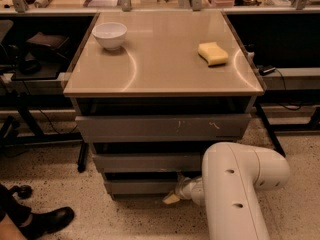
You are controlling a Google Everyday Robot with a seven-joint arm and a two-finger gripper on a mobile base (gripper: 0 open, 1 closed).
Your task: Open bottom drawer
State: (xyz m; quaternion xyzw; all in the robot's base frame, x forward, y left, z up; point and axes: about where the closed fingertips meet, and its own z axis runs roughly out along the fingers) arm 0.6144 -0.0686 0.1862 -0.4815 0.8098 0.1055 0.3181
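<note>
The robot's arm (243, 184) is a thick, smooth white shell with rounded edges, bending at a bulbous elbow. Two small dark round holes dot its broad face, one above the other. Toward the tip the shell narrows into a shorter, ringed wrist section of greyer white. It ends in the claw (171, 198), small, wedge-shaped and pale tan, which sits low by the floor at the middle of the bottom drawer (137, 186).

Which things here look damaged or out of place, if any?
Only the top drawer front stands out: it has pale scratch marks toward its right side. Nothing is spilled. The tool is low, by the middle of the bottom drawer.
</note>
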